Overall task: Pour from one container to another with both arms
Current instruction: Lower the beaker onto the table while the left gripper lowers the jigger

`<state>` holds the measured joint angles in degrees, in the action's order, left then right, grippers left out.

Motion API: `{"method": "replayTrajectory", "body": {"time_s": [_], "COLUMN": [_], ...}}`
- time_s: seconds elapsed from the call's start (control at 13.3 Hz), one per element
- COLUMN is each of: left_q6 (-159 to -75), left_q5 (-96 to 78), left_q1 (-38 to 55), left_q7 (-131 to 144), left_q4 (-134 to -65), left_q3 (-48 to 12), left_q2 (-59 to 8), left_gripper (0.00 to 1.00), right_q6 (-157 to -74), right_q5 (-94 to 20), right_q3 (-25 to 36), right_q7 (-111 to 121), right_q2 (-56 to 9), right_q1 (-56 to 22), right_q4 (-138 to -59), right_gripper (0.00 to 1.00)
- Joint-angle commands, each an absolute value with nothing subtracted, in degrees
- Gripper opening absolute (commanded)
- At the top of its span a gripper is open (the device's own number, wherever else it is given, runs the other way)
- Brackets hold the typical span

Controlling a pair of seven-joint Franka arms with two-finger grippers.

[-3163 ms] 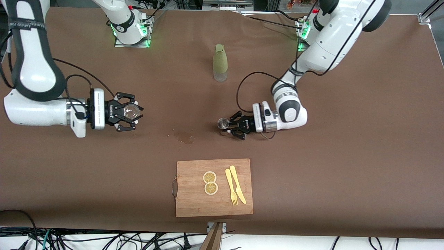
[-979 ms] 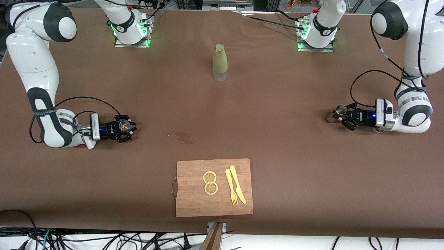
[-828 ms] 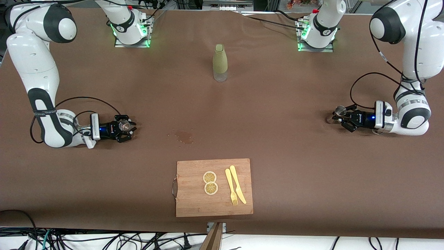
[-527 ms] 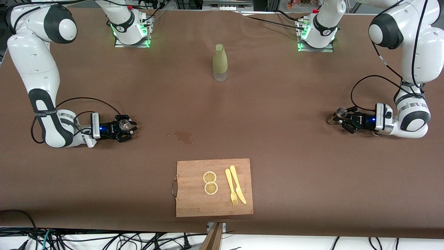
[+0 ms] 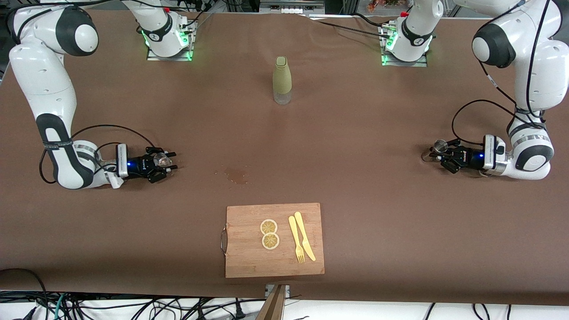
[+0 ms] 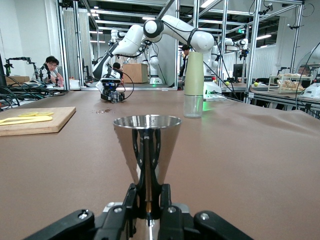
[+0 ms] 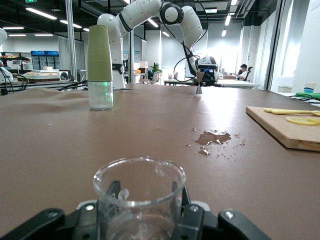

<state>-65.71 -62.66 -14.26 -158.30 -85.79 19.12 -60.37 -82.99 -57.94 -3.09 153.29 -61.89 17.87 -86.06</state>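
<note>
The silvery steel jigger [image 5: 440, 145] stands upright, low at the table, toward the left arm's end. My left gripper [image 5: 437, 152] is shut on its narrow waist. In the left wrist view the jigger [image 6: 147, 135] rises just above my left gripper [image 6: 148, 194], whose fingers [image 6: 136, 197] pinch it. The clear glass cup [image 5: 160, 160] sits in my right gripper [image 5: 167, 161] toward the right arm's end, low at the table. Seen from the right wrist, the glass cup [image 7: 139, 176] stands between the opening fingers of my right gripper [image 7: 144, 196].
A tall green-sleeved bottle [image 5: 282, 80] stands mid-table, farther from the front camera. A wet spill [image 5: 235, 174] marks the cloth between the arms. Nearer the camera lies a wooden cutting board [image 5: 249, 262] with two lemon slices [image 5: 269, 234], a yellow knife and a fork [image 5: 296, 240].
Over 3 seconds the left arm has swung from mid-table toward its own end with its load. In the last second the left gripper and jigger sank toward the table; the right gripper barely moved.
</note>
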Motion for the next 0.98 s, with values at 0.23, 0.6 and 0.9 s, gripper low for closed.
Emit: {"method": "replayTrajectory", "body": {"time_s": [0.23,0.6,0.9], "left_q6": [-63.89,-65.91,-73.11], "left_q5": [-61.0,-61.08,-60.82], "left_q1": [-14.68,-14.68,-14.06], "left_q7": [-167.61,-166.38,-155.25], "left_q4": [-83.23,-83.15,-82.79], "left_q3": [19.34,19.51,22.14], "left_q2": [-63.37,-63.28,-62.67], "left_gripper": [0.09,1.0,1.0], "right_q6": [-82.35,-80.24,-78.49], "right_q5": [-57.66,-52.13,-50.2], "right_q3": [-3.16,-2.2,-0.97], "right_q7": [153.11,151.79,151.61], "right_q2": [-64.07,-64.16,-63.81], "right_q1": [19.25,20.48,20.57], "right_q4": [-83.42,-78.66,-76.3], "right_gripper": [0.63,0.72,1.0]}}
